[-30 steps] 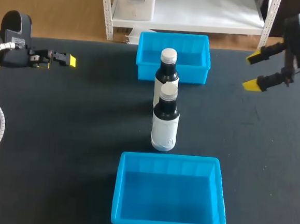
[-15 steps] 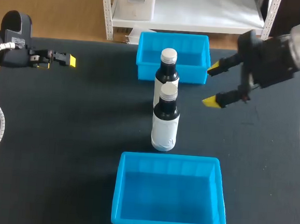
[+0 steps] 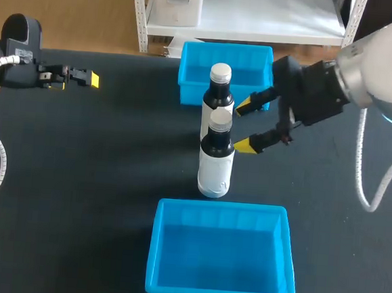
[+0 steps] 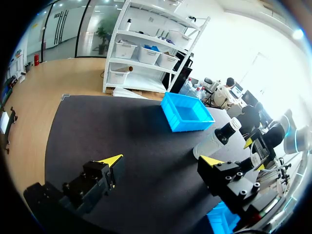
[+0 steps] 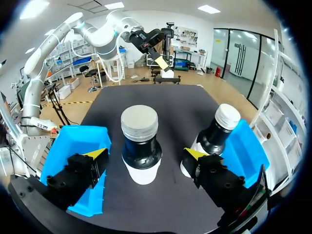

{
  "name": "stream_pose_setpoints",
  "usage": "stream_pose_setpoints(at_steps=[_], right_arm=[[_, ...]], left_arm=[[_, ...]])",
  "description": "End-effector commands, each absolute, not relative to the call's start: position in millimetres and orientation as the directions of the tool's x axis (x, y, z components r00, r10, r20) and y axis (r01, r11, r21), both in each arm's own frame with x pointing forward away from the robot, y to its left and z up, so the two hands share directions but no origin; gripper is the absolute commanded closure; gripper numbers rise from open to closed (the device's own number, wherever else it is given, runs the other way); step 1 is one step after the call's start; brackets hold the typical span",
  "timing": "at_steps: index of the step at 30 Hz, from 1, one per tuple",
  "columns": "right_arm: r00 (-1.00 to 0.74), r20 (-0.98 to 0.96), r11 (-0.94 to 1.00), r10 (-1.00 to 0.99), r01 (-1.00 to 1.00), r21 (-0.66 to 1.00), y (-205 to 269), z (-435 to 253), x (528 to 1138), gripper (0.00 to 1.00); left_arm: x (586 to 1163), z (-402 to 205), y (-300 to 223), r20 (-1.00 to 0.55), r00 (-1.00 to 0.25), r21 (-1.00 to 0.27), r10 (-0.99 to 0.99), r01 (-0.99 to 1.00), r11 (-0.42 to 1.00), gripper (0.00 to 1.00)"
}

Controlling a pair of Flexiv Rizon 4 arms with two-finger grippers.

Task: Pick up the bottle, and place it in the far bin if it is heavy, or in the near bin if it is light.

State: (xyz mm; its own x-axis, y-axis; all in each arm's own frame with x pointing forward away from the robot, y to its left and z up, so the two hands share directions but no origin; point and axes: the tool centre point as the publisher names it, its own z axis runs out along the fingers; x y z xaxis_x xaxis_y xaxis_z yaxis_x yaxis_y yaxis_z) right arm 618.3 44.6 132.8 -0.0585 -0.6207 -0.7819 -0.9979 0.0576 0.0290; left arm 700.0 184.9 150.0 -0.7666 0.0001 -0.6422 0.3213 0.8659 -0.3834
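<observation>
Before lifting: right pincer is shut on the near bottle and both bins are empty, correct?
No: the right pincer is open, not touching the near bottle, as the right wrist view shows. The far bin and near bin are empty.

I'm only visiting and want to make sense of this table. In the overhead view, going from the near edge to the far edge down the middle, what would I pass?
near blue bin → front bottle → back bottle → far blue bin
</observation>
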Motion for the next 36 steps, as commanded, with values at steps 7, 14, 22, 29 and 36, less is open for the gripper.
stream_pose_setpoints(at_steps=[7,14,22,29,36], right_arm=[[-0.064,-0.800,0.037,-0.596,-0.998,0.051,63,124,615,0.00],[-0.064,-0.811,0.023,-0.582,-0.998,0.062,72,122,611,0.00],[-0.061,-0.817,0.015,-0.573,-0.998,0.064,80,122,611,0.00],[-0.061,-0.821,0.008,-0.567,-0.998,0.069,84,120,612,0.00],[-0.057,-0.826,0.003,-0.561,-0.998,0.067,86,121,612,0.00]], left_arm=[[700,150,185,-0.642,-0.767,-0.383,0.000,0.321,0.866,0.00],[700,150,185,-0.642,-0.767,-0.383,0.000,0.321,0.866,0.00],[700,150,185,-0.642,-0.767,-0.383,0.000,0.321,0.866,0.00],[700,150,185,-0.642,-0.767,-0.383,0.000,0.321,0.866,0.00],[700,150,185,-0.642,-0.767,-0.383,0.000,0.321,0.866,0.00]])
